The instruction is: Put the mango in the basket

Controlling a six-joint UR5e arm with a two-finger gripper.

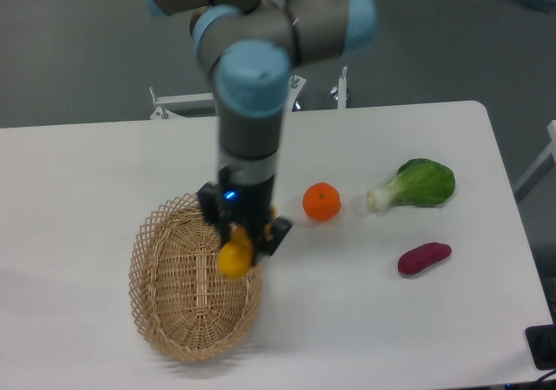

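The yellow-orange mango [234, 257] hangs in my gripper [240, 241], whose black fingers are shut on its upper part. It is held over the right side of the oval wicker basket [165, 299], well above the rim and the woven floor. The mango does not touch the basket. The arm comes down from the top of the view and hides part of the basket's right rim.
A round orange [321, 202] lies right of the basket. Further right are a green leafy vegetable with a white stem [417, 186] and a purple sweet potato [424, 257]. The robot's base column stands at the table's far edge.
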